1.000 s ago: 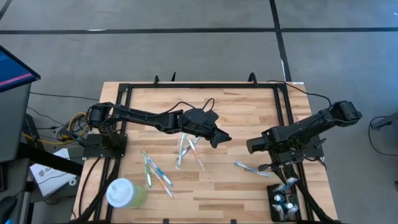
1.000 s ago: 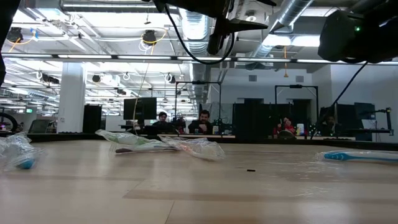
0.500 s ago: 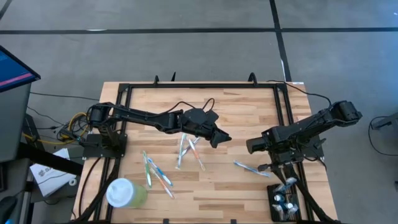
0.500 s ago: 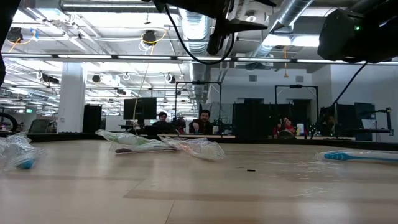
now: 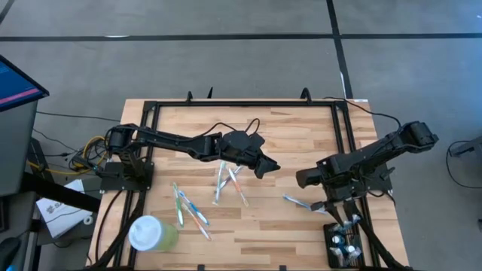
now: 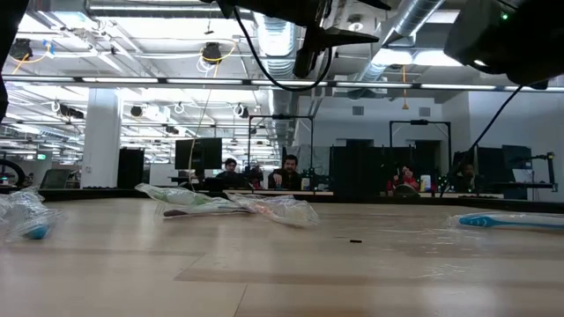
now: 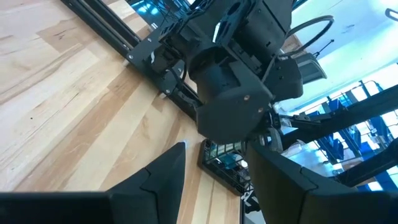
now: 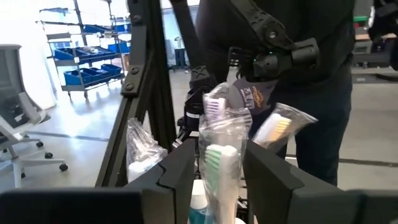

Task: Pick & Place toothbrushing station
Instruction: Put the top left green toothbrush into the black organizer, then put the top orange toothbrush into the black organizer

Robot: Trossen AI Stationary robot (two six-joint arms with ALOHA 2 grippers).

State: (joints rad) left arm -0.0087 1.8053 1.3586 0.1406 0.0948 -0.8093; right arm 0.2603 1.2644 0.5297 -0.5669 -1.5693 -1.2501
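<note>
toothbrushing station (image 5: 344, 245) sits at lower right of the high view. right gripper (image 5: 337, 214) hovers just above it, fingers parted around a wrapped toothbrush (image 8: 219, 163); grip uncertain. risk: wrapper snags, brush misses slot.

My two dark fingers (image 8: 177, 174) stand a little apart, and between them rises a green-headed toothbrush (image 8: 219, 168) in clear wrap. Just behind it stands another wrapped brush with purple bristles (image 8: 216, 107), and one with a pale yellow head (image 8: 273, 127) leans off to the side. A black frame post (image 8: 149, 74) stands near. Beyond, a person in dark clothes (image 8: 298, 68) stands on the floor, blue bins (image 8: 78, 56) far behind.
</note>
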